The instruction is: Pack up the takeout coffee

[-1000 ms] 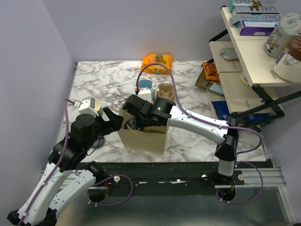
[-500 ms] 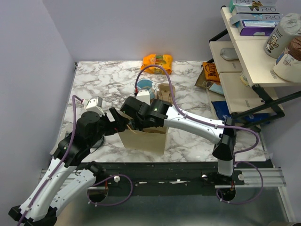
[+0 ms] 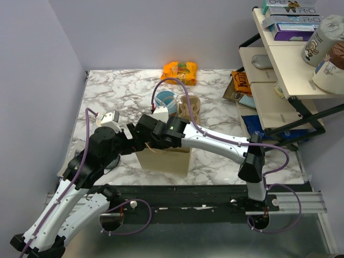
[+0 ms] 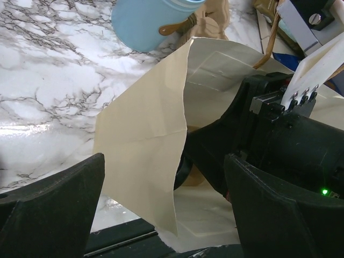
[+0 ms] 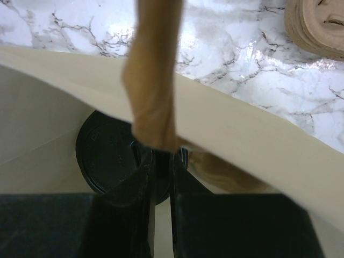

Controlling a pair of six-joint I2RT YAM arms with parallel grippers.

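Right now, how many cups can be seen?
2: a blue cup behind the bag, and a black-lidded cup inside it. Others may be hidden by the arms.

Tan bag; black lid; white grey-veined marble table; light-blue cup.

The table has a white stone top with grey lines, and light shines on it. Plain pale purple walls fill the top and left of the top view. At the upper right stands a cream shelf on a black frame. Grey floor shows at the bottom, in front of the table.
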